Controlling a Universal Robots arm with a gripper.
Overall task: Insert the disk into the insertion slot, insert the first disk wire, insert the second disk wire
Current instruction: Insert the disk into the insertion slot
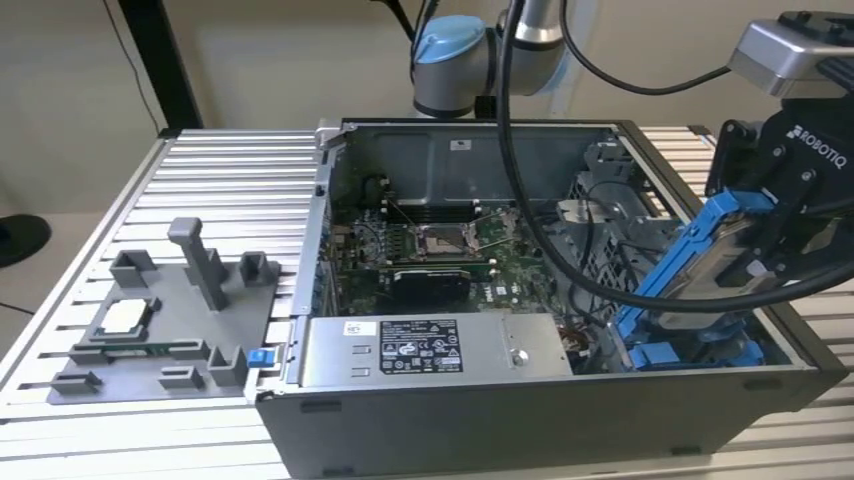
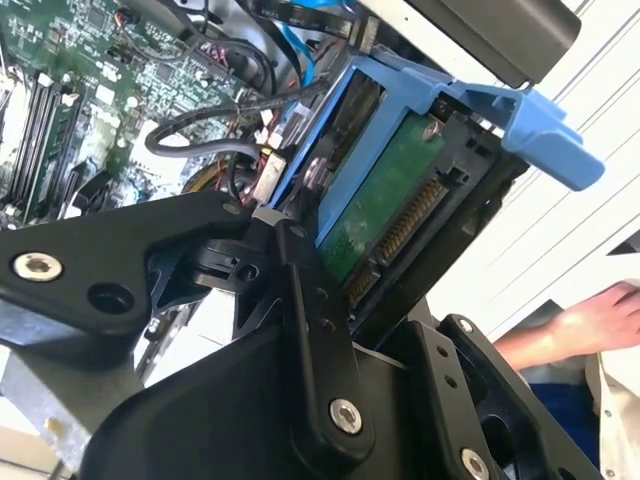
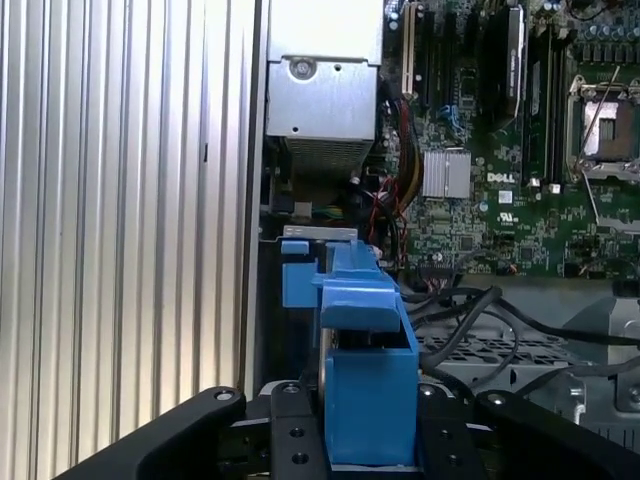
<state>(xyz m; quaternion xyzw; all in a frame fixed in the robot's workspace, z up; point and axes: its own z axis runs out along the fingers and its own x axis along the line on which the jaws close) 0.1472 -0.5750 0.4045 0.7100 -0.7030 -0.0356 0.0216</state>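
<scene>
Hand [image 3: 368,425]: black fingers pressed against both sides of the disk [image 3: 368,330], pinching its blue carrier.
Disk pose: tilted over the end of the open case [image 1: 534,405] at the exterior view's right, lower end down among blue fittings.
Insertion slot [image 1: 694,352]: probably the blue-fitted bay beneath that lower end; whether the disk has entered it is unclear.
Arm [image 1: 461,50]: base behind the case, wrist leaning over that end.
Bench [image 1: 214,170]: ribbed metal, carrying the case.

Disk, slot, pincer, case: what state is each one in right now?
Pincer: shut on the disk.
Disk: held tilted, lower end down by the slot, not seated.
Slot: disk not yet lying in it.
Case: side open, board exposed.
</scene>
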